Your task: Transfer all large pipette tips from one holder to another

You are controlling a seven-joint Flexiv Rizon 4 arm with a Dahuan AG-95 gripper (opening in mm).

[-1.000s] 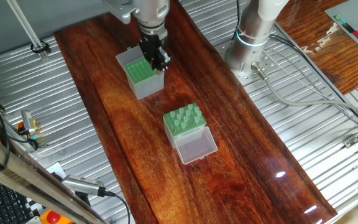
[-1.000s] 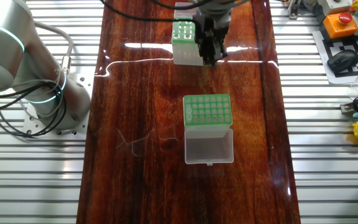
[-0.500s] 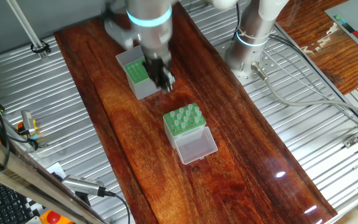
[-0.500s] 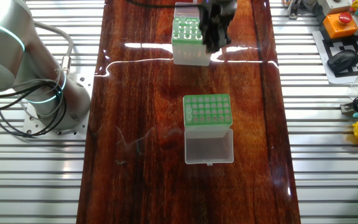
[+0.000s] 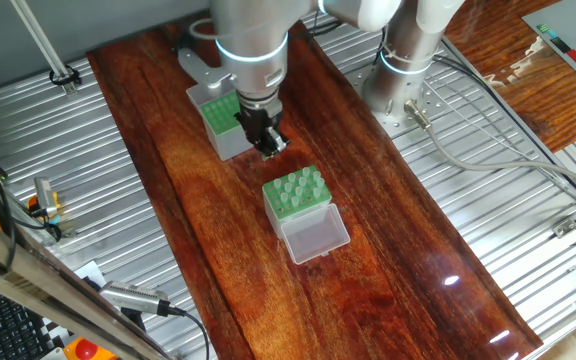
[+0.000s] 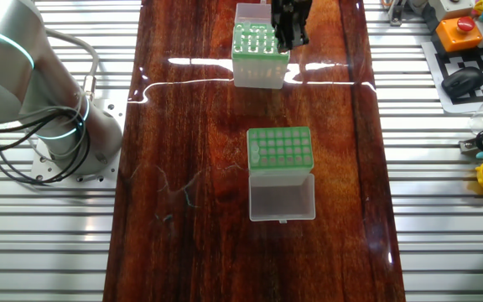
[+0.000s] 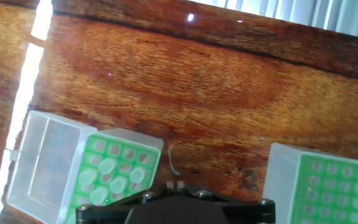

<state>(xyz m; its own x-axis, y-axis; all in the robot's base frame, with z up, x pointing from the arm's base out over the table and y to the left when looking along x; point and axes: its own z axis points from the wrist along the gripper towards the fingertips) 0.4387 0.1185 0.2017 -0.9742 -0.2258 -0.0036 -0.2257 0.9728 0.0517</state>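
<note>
The whitish holder [image 5: 290, 197] stands mid-table with its clear lid [image 5: 315, 236] folded open toward the front. Several large pipette tips [image 7: 114, 176] stand in its green rack [image 6: 279, 148]. The grey-sided box [image 5: 225, 122] is farther back, and the part of its green rack [image 7: 333, 184] that shows in the hand view has empty holes. My gripper [image 5: 269, 148] hangs above the wood between the two boxes, beside the grey box [image 6: 258, 57]. Its pads [image 7: 169, 185] stand close together, shut, with nothing visible between them.
The boxes stand on a dark wooden board [image 5: 388, 250] with ribbed metal table [image 6: 49, 235] on both sides. The robot base [image 5: 408, 60] and its cables [image 5: 488, 150] are off the board. A controller and small items [image 6: 468, 50] lie off to one side.
The gripper has left the grey box and moved over the bare wood toward the whitish holder. The boxes have not moved.
</note>
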